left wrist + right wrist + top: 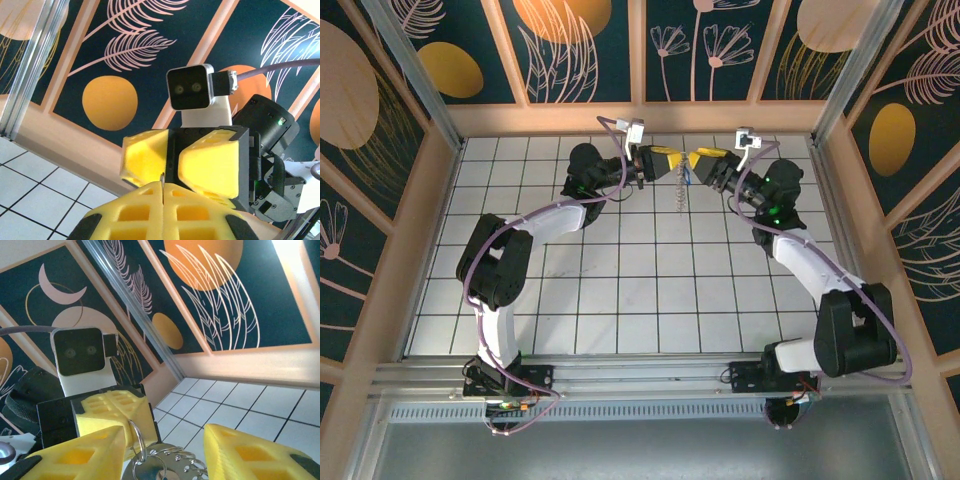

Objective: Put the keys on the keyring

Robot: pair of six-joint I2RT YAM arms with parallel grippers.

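Both arms reach toward the middle of the table's (620, 300) far edge and meet there nose to nose, raised above the white tiles. The left gripper (676, 162) has its yellow fingers (130, 215) pressed together. In the left wrist view a thin metal ring (162, 179) stands edge-on in the seam between their tips, clamped there. The right gripper (695, 160) faces it from the other side with its fingers (240, 450) standing apart. Both wrist views show a clear gap between the two yellow pads, and the clamped ring sits in that gap, close to one finger; whether it touches that pad cannot be told. The keyring (678, 190) hangs straight down from the point where the two grippers meet, dangling over the tiles near the far edge and not resting on the table. In the right wrist view it appears as a pale coiled loop (187, 460) just beside the ring (137, 439). The keys (687, 180) show in the top view as a small blue spot against the hanging loop, just under the right gripper's tips, too small to make out further.
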